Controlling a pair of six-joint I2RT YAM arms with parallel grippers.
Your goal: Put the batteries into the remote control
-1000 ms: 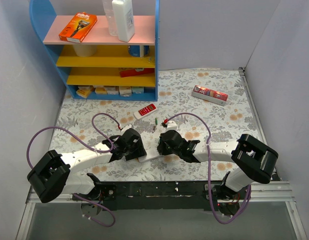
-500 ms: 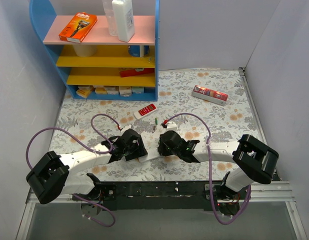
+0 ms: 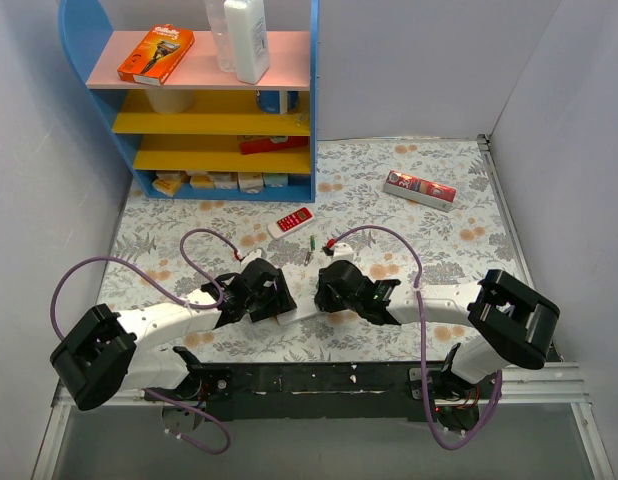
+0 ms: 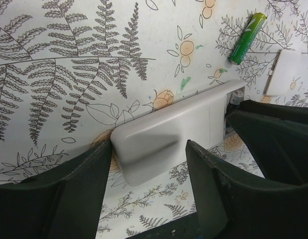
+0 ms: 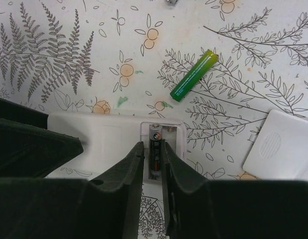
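The white remote control (image 4: 169,132) lies back up on the patterned table, between the two grippers in the top view (image 3: 301,308). My left gripper (image 4: 149,149) is open over its plain end. In the right wrist view the remote (image 5: 104,130) has its battery compartment open. My right gripper (image 5: 151,148) is closed on a dark battery (image 5: 155,142) sitting in that compartment. A green battery (image 5: 194,74) lies loose just beyond the remote and also shows in the left wrist view (image 4: 247,37). The grippers face each other in the top view, left (image 3: 272,300) and right (image 3: 331,288).
The white battery cover (image 5: 281,144) lies to the right of the remote. A red remote (image 3: 291,220) lies further back, and a red and white box (image 3: 419,187) at the back right. A blue shelf unit (image 3: 209,100) stands at the back left.
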